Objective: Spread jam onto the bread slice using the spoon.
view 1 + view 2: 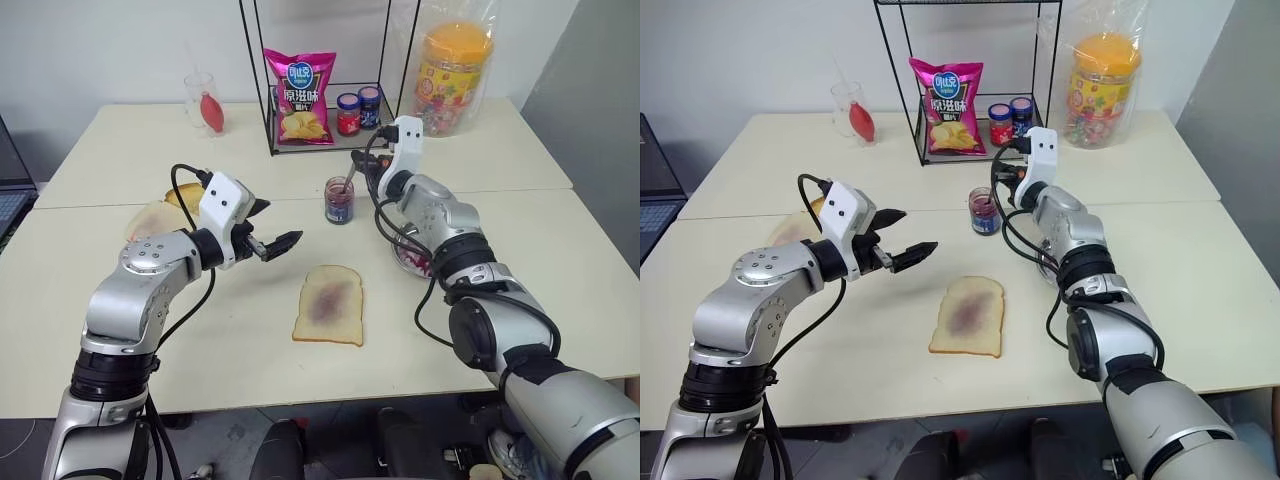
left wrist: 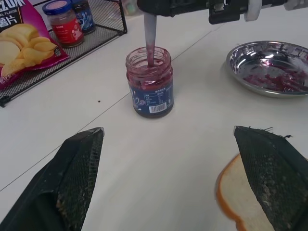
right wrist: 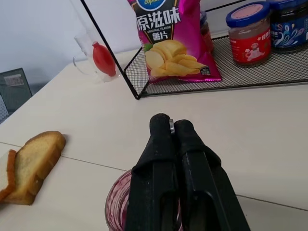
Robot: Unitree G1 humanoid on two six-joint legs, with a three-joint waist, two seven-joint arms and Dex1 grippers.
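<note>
The bread slice (image 1: 330, 303) lies flat on the table in front of me, with a purple-red jam smear in its middle. Behind it stands the open glass jar of jam (image 1: 339, 201). My right gripper (image 1: 358, 168) hangs just over the jar, shut on the handle of the spoon (image 2: 149, 33), whose bowl dips into the jam (image 2: 149, 72). In the right wrist view a sliver of metal shows between the shut fingertips (image 3: 162, 126). My left gripper (image 1: 272, 225) hovers open and holding nothing, left of the bread and pointing toward the jar.
A steel dish (image 2: 269, 67) smeared with jam sits right of the jar. A wire rack (image 1: 268, 100) behind holds a chip bag (image 1: 298, 95) and two small lidded jars (image 1: 348, 113). Toasted slices (image 1: 160, 212) lie at the left, a glass (image 1: 205, 103) and a big plastic tub (image 1: 453, 75) at the back.
</note>
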